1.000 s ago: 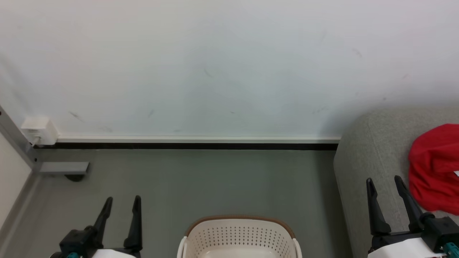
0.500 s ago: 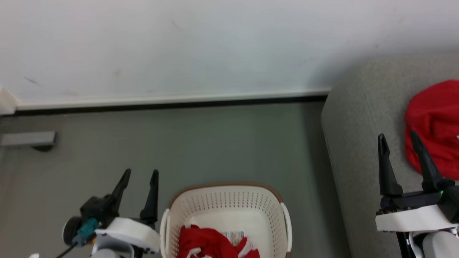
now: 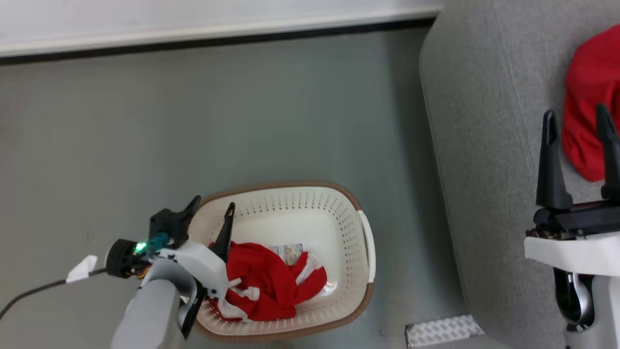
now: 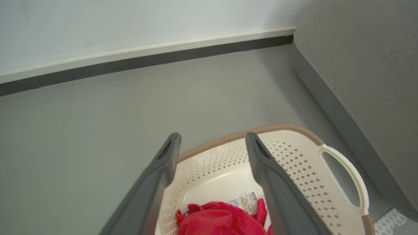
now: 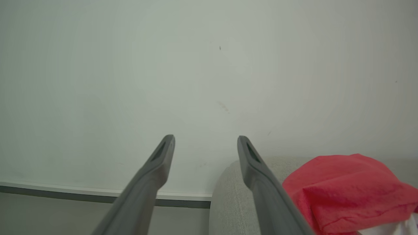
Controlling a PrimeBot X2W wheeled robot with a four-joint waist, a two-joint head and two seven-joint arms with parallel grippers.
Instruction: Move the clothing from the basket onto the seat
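- the basket point(image 3: 290, 203) stands on the grey floor point(image 3: 193, 121) just beside the seat point(image 3: 484, 121), with one white side handle turned toward the sofa.
- a crumpled red garment point(image 3: 271, 283) with white stripe trim lies inside the basket, heaped toward its near left part. the far part of the bottom is bare white plastic.
- a small printed label point(image 3: 289, 252) lies on the basket bottom, touching the garment's far edge.
- the left gripper point(image 3: 213, 203) hangs at the basket's left rim with its jaws spread wide and nothing held. one finger is outside the rim and the other is over the inside, next to the red cloth. i cannot tell whether it touches the cloth.
- in the left wrist view the garment shows low between the two fingers.
- a second red garment point(image 3: 588, 82) lies on the seat, well apart from the basket.
- the right gripper point(image 3: 575, 111) is over the seat with its jaws wide and empty. in the right wrist view the second garment lies just beside one finger.
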